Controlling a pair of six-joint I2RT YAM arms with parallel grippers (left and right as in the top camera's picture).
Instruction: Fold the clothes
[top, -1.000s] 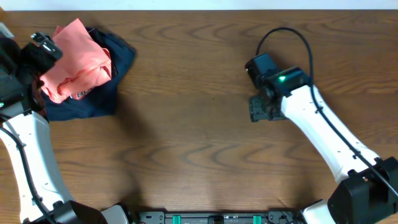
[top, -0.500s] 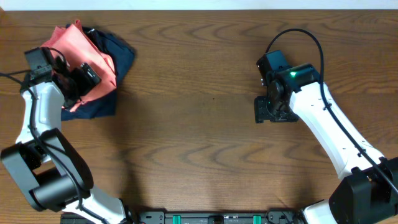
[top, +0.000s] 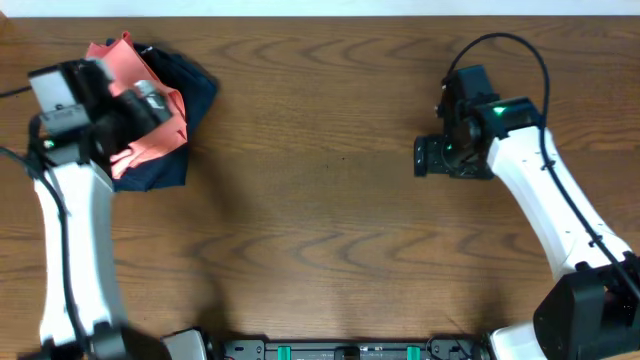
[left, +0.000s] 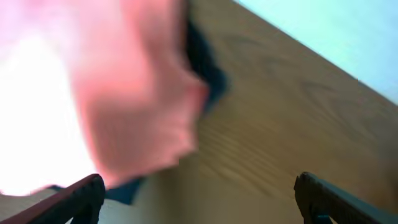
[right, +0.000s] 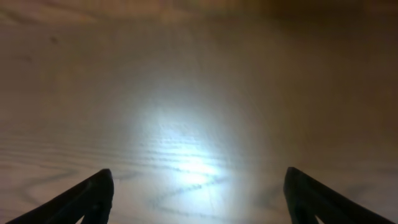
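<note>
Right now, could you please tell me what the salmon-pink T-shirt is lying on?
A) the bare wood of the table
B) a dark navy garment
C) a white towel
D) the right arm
B: in the overhead view the crumpled salmon-pink T-shirt sits on top of a dark navy garment, whose fabric sticks out beside and below it.

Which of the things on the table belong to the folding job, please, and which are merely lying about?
For the job: the salmon-pink T-shirt, crumpled at the table's left end.
Also for the job: the dark navy clothing beneath it.
</note>
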